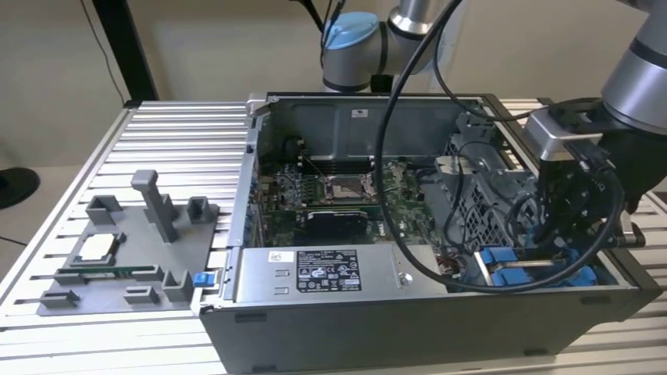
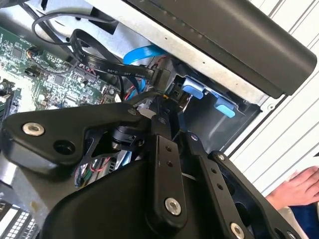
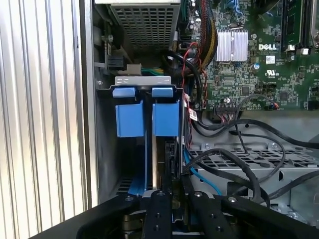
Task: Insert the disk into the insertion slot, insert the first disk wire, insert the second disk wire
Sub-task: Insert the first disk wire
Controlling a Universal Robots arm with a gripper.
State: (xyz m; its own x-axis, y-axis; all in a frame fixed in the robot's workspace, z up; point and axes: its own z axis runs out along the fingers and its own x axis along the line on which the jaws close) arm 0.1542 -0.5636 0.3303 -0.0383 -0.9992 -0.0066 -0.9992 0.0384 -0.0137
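Note:
In the exterior view my gripper (image 1: 558,244) reaches down into the drive bay at the front right corner of the open computer case (image 1: 417,312). Two bright blue carriers (image 3: 130,118) (image 3: 165,118) stand side by side in the bay's slots, so the disk sits in its slot, mostly hidden by its carrier. My gripper (image 3: 173,157) hangs just past the nearer carrier's end, its fingers (image 3: 159,211) drawn together on a black wire connector. In the second wrist view the gripper (image 2: 168,105) pinches that same connector beside the blue tabs (image 2: 192,87). A blue data cable (image 2: 144,53) curls nearby.
Loose black cables (image 3: 239,164) cross the metal cage beside the bay. The motherboard (image 1: 333,195) fills the case's middle and the grey power-supply box (image 1: 328,273) lies at its front. A grey fixture plate (image 1: 125,250) sits on the slatted table. A person's hand (image 2: 299,186) rests outside the case.

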